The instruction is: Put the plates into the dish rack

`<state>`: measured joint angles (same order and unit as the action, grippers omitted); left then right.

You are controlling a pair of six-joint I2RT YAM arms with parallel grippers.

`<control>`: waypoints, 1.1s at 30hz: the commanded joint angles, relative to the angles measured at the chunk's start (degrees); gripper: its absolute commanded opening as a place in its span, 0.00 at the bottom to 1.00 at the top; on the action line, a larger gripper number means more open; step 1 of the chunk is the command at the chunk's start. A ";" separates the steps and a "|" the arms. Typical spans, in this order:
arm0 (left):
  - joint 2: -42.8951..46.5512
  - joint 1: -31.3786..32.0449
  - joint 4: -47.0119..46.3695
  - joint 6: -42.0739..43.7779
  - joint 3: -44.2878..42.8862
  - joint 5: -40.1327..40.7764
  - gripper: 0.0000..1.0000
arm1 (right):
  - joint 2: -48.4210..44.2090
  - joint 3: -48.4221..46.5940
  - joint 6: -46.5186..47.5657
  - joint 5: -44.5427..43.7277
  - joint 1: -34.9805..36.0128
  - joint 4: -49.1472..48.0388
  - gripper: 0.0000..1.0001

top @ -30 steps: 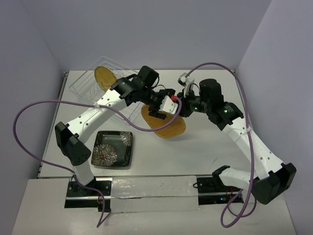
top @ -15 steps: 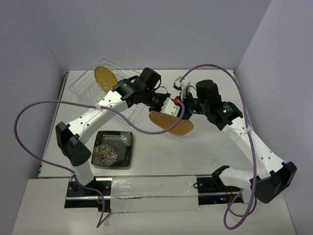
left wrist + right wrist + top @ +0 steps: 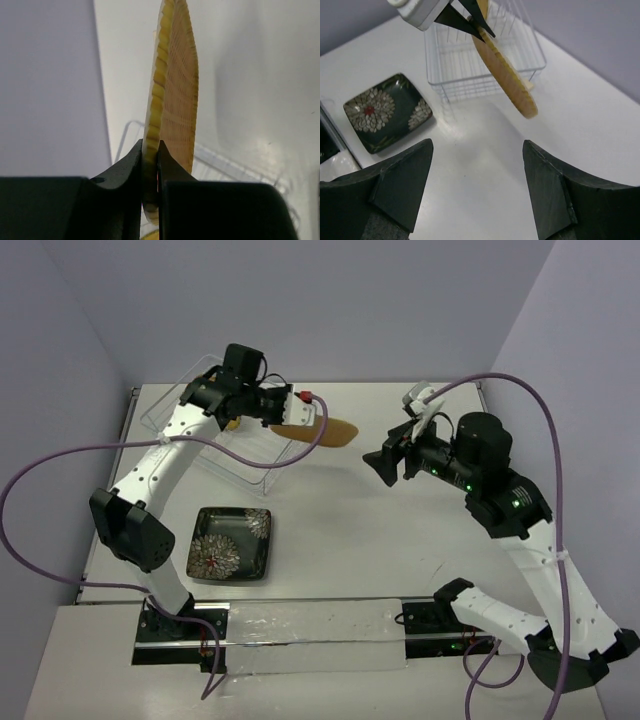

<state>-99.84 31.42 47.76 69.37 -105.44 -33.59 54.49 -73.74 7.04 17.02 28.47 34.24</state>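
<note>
Nearest my arm bases, at 8 o'clock on the white surface (image 3: 350,540), the glossy black square plate with white flowers (image 3: 230,544) lies flat, face up. It sits near the left edge and close to the dish rack's front corner. From there the bare middle and the whole 4 o'clock side give me open room to move.

At 2 o'clock the right gripper (image 3: 385,465) hangs above the surface with its jaws spread wide and nothing between them. Its wrist view shows bare surface between the two dark fingers (image 3: 400,185).

At 12 o'clock the left gripper (image 3: 290,410) has its jaws pinching the rim of the rounded-square orange woven-look plate (image 3: 325,430). The left wrist view shows the ribbed, straw-like weave and the thick plaited edge caught between the jaws. The plate is off the surface and turned on edge, so from above it reads as a thin sliver. Its long axis runs toward 3 o'clock, with the free end pointing away from the jaws and the gripped end over the rack's right side.

Farthest, at 10 o'clock, the rectangular clear thin-wire dish rack (image 3: 165,418) sits close to the back-left corner, sides flared, under the left arm.
</note>
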 commanded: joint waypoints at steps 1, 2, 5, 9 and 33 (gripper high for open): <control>3.39 -7.04 -0.88 14.33 -6.77 -10.86 0.00 | -3.24 -2.38 -0.79 -4.17 0.27 -4.63 0.80; 2.84 -7.70 2.73 15.84 -7.46 -11.34 0.00 | -3.35 -2.33 -0.85 -4.59 0.27 -4.97 0.80; 0.64 -14.83 14.87 29.45 -15.63 -15.30 0.00 | -3.83 -2.05 -1.94 -8.45 0.24 -5.74 0.81; 0.11 -19.61 24.48 41.34 -17.04 -10.61 0.00 | -1.80 -2.60 -3.92 -13.25 0.18 -6.29 0.80; -3.31 -41.26 30.91 66.20 -10.34 -15.81 0.00 | 17.98 -13.53 -9.48 -18.13 0.01 -9.04 0.80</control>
<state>-102.02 -8.57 78.11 111.74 -114.06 -41.58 70.52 -82.74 -2.35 -0.33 28.47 28.21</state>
